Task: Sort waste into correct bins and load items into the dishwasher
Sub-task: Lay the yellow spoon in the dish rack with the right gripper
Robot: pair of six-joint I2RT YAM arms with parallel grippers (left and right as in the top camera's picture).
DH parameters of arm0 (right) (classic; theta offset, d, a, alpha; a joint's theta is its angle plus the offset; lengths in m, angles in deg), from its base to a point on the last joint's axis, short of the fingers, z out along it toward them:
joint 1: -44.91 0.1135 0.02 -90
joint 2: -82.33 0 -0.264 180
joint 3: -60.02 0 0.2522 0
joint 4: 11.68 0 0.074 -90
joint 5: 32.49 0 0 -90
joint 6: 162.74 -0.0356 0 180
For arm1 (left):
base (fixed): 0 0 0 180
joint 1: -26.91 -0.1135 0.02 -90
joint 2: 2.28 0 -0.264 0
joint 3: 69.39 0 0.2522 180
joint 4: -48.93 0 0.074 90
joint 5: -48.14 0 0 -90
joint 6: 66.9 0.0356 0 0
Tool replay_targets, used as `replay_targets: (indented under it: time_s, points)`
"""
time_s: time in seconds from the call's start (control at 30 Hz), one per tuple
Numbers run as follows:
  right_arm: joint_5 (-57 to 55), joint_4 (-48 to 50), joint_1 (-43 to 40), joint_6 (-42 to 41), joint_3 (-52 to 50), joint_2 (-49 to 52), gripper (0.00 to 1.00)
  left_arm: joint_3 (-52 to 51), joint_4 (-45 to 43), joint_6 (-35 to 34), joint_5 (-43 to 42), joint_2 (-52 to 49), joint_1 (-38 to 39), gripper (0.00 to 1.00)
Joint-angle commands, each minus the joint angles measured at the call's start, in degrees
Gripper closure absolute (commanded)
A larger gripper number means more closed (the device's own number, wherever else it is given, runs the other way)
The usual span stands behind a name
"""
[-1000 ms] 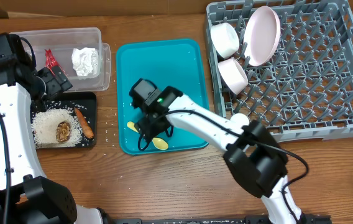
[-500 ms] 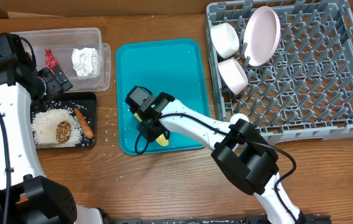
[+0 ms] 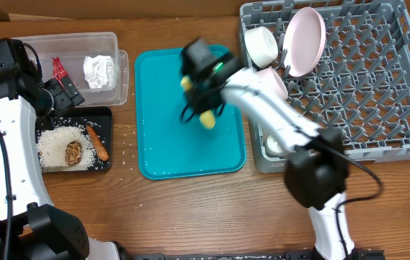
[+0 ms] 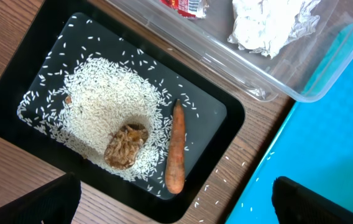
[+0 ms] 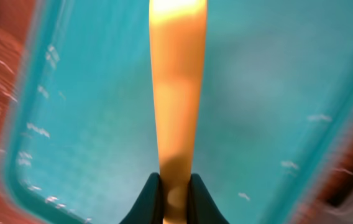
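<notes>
Black fingers of the right gripper pinch the middle of a pale yellow plastic spoon, which runs straight away from the jaws in the blurred wrist view. Below it lies the teal rectangular serving tray, with a few white grains scattered on its floor. From overhead, this gripper hangs above the far half of the tray, and the spoon's bowl points toward the near side. The large square grey plastic dish rack stands just right of the tray. A round white-pink plate stands on edge among the pegs at its far left, with two small white-pink bowls tilted beside it. A small white cup shows at the near-left corner, partly behind the right arm. The left gripper has its fingers spread wide with nothing between them, above the shallow black rectangular tray. That tray contains loose white rice, a brown food lump and a small orange carrot-like piece. The clear rectangular plastic tub sits just beyond it, holding a red snack wrapper and a crumpled white napkin. Stray grains dot the wooden table between the black tray and the teal tray.
</notes>
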Motion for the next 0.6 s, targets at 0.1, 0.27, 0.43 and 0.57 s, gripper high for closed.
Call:
replay_targets:
  time_s: [0.1, 0.27, 0.43, 0.57]
  points:
    - [1.77, -6.16, -12.28, -7.93, 10.25, -11.74, 0.96, 0.68, -0.11, 1.05, -0.66, 0.24, 0.13, 0.00]
    - [-1.09, -14.67, -25.24, -25.00, 9.94, -13.35, 0.96, 0.68, -0.17, 1.01, -0.70, 0.24, 0.15, 0.00]
    - [-4.57, -17.66, -31.74, -39.67, 5.27, -13.22, 0.96, 0.50, -0.79, 0.83, -0.72, 0.24, 0.17, 0.00]
    - [-11.78, -21.24, -33.29, -58.97, -0.96, -13.22, 0.96, 0.39, -0.81, 0.83, -0.70, 0.24, 0.48, 0.00]
